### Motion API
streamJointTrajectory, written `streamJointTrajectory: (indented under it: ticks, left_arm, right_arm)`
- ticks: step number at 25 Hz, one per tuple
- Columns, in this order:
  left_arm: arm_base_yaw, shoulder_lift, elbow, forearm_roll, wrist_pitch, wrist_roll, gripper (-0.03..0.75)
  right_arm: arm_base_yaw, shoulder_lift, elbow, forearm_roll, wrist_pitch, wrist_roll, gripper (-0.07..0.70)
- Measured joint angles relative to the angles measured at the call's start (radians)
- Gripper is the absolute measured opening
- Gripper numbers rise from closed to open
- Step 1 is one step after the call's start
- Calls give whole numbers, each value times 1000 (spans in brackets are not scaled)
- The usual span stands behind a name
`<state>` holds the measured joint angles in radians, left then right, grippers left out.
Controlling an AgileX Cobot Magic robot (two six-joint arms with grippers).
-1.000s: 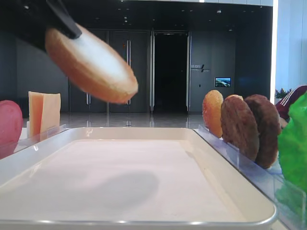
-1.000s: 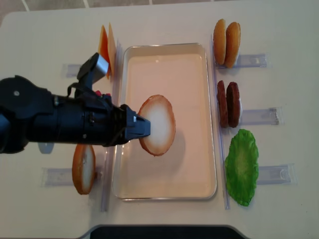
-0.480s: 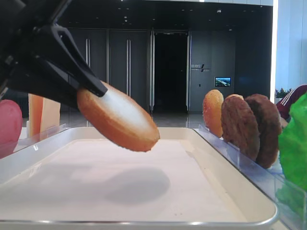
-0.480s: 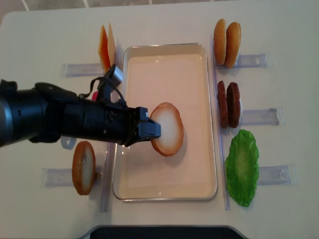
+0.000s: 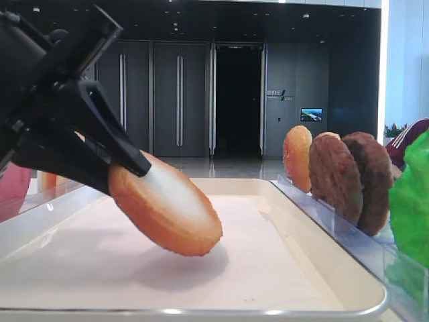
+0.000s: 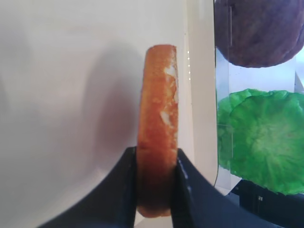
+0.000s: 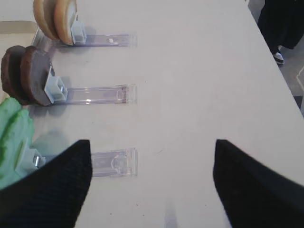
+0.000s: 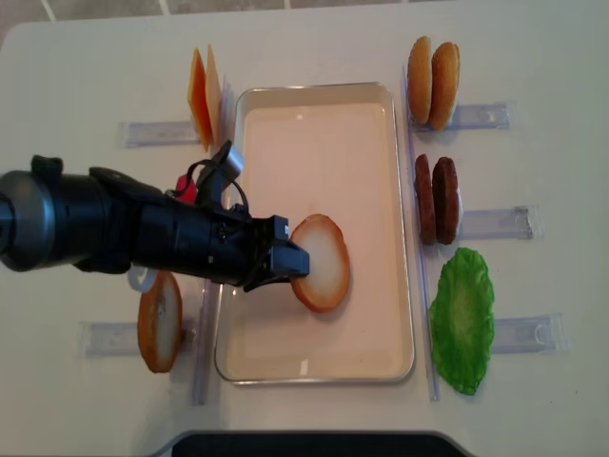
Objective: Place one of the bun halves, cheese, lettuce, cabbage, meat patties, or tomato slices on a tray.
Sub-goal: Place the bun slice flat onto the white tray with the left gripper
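My left gripper [image 8: 293, 263] is shut on a bun half [image 8: 322, 263] with a golden crust and a pale face. It holds the bun tilted over the middle of the white tray [image 8: 314, 143]. From the low side view, the bun half [image 5: 167, 208] has its lower edge right at the liner of the tray [image 5: 288, 268]; I cannot tell whether they touch. In the left wrist view the dark fingers [image 6: 124, 190] clamp the crust of the bun half [image 6: 159, 104] from both sides. My right gripper [image 7: 149, 185] hangs open over bare table, holding nothing.
Clear racks flank the tray. Cheese [image 8: 202, 100] and another bun half [image 8: 159, 321] stand on the left. Two bun halves [image 8: 433, 69], two meat patties [image 8: 436, 198] and lettuce [image 8: 461, 319] are on the right. A pinkish tomato slice [image 5: 10, 191] peeks out behind my left arm.
My left gripper has come down and slightly forward with the bun half, from high above the tray to just over its liner. The bun's shadow has closed up beneath it.
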<state>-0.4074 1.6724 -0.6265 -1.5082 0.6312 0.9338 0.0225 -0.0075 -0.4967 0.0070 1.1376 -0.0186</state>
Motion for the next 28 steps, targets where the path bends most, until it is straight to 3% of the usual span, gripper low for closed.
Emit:
streamJointTrajectory:
  ticks: [13,28]
  left_arm:
    - [0,30,-1,-45,4,91,144]
    - [0,30,-1,-58,-11,100,144]
  right_arm:
    - [0,0,0,0,0,0,534]
    - [0,0,0,0,0,0,534]
